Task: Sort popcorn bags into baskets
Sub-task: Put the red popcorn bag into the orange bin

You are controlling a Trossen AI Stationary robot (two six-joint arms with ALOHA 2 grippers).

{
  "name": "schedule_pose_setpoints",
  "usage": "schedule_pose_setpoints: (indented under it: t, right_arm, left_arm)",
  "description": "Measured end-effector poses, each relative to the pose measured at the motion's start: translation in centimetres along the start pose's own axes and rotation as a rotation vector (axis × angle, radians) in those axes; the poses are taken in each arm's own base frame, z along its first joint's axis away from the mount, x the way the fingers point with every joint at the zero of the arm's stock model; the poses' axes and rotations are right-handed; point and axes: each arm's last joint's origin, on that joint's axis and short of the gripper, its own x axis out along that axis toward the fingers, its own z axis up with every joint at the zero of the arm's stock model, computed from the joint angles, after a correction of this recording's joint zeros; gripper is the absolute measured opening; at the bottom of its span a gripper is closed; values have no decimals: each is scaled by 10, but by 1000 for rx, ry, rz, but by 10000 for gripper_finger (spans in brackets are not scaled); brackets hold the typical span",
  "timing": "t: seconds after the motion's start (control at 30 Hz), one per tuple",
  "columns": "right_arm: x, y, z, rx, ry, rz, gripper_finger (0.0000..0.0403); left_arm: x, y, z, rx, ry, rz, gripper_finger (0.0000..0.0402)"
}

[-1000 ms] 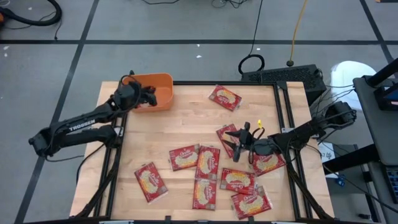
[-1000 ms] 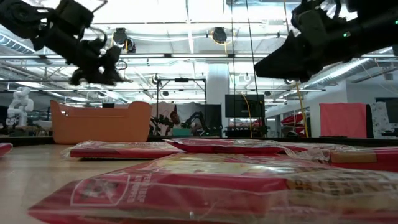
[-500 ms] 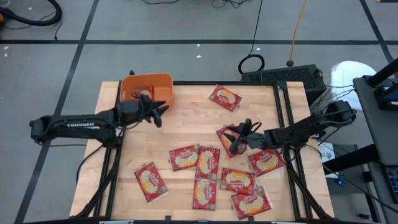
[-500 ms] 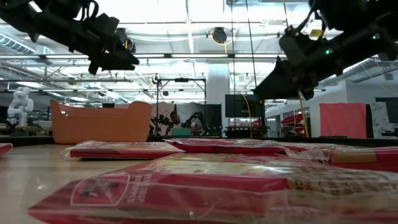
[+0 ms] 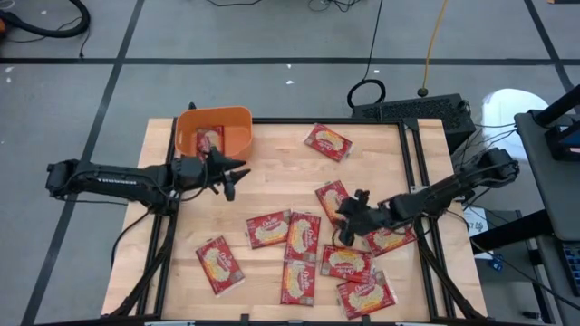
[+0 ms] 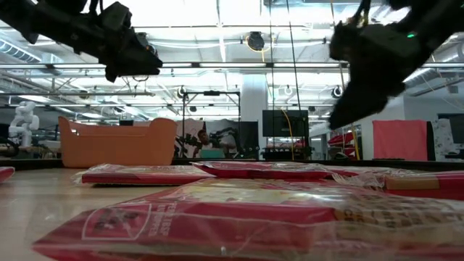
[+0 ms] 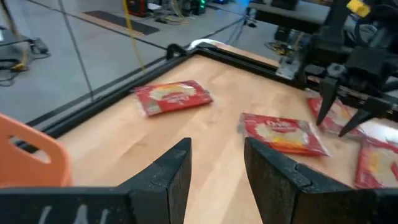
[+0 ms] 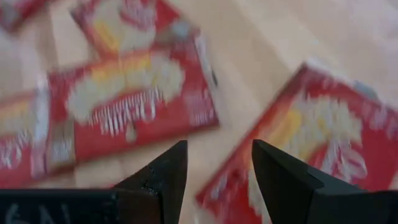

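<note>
Right hand (image 5: 350,220) spread, empty, above popcorn bags (image 5: 334,198): light, crinkly, slippery packets, probably best pinched at an edge; left hand (image 5: 228,171) spread too

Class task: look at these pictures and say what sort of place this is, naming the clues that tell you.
Most likely a robotics lab or workshop. Two robot arms work at a framed wooden table, cables trail over the grey floor, and the low view shows an open hall with ceiling lights, monitors and another robot arm behind.

The right wrist view is motion-blurred, so the lettering on the popcorn bags (image 8: 134,102) cannot be read. The left wrist view's edge cuts off most of the orange basket (image 7: 28,158). The packet (image 5: 209,141) inside the basket can be made out in the high view.
</note>
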Motion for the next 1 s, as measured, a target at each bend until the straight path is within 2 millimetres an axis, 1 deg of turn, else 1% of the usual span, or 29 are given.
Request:
schedule_pose_setpoints:
  t: [0.1, 0.2, 0.37, 0.5, 0.67, 0.77, 0.93, 1.0]
  right_arm:
    - [-8, 4, -9, 12, 86, -51, 171]
    - [-14, 2, -23, 36, 166, -113, 171]
    - [-20, -4, -38, 55, 224, -205, 171]
    - [-18, -11, -46, 39, 195, -253, 171]
    - [-10, -24, -61, 77, 190, -277, 171]
    - [-4, -30, -70, 119, 192, -249, 171]
    - [6, -40, -84, 185, 101, -174, 170]
    - [9, -44, -87, 215, 70, -157, 162]
  left_arm:
    - [0, -4, -2, 14, 12, -21, 152]
    - [1, -8, -5, 26, 31, -33, 152]
    - [7, -11, -9, 42, 51, -36, 152]
    - [14, -14, -10, 43, 38, -40, 152]
    - [24, -17, -10, 34, -1, -50, 152]
    - [29, -19, -11, 39, -12, -52, 152]
    - [36, -21, -14, 58, -25, -54, 152]
    - [38, -21, -14, 54, -36, -56, 152]
